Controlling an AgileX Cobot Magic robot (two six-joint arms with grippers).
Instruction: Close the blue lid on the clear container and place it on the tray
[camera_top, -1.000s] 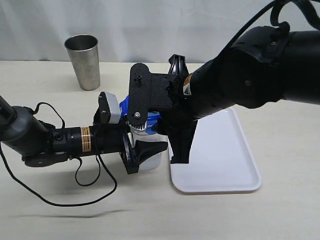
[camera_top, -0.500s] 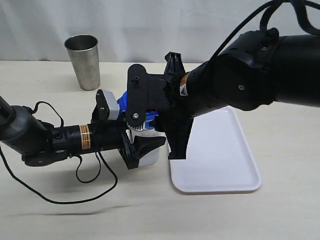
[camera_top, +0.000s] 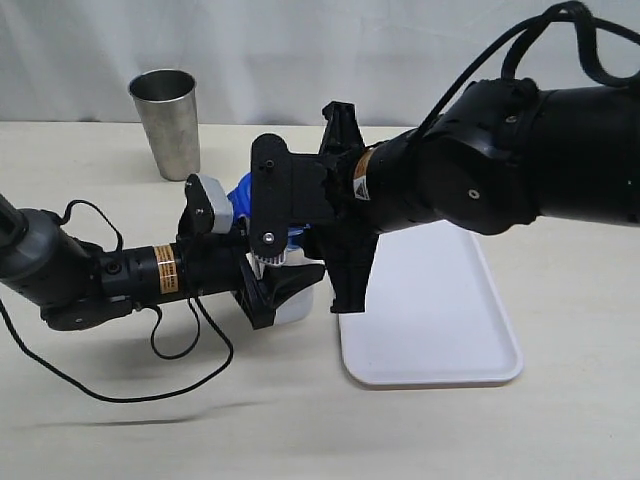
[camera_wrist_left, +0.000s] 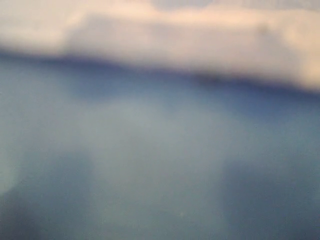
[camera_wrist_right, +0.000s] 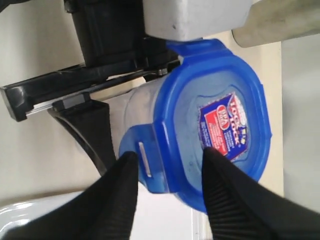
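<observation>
The blue lid (camera_wrist_right: 215, 120), with its red-and-white label, sits on top of the clear container (camera_wrist_right: 136, 106). One of its flaps sticks out to the side. My right gripper (camera_wrist_right: 168, 156) hovers open over it, one finger by that flap and the other over the label. My left gripper (camera_top: 285, 285) comes in from the left and is shut on the clear container (camera_top: 288, 306) just left of the tray (camera_top: 440, 320). In the exterior view only slivers of the blue lid (camera_top: 242, 196) show behind the right wrist. The left wrist view is a blue-grey blur.
A grey steel cup (camera_top: 168, 120) stands at the back left of the table. The left arm's black cable (camera_top: 180, 350) loops over the tabletop near the front. The tray's corner (camera_wrist_right: 30, 220) lies beside the container.
Both grippers and the lidded container have shifted a little to the left, away from the tray's left edge. The right wrist has stayed above the lid.
</observation>
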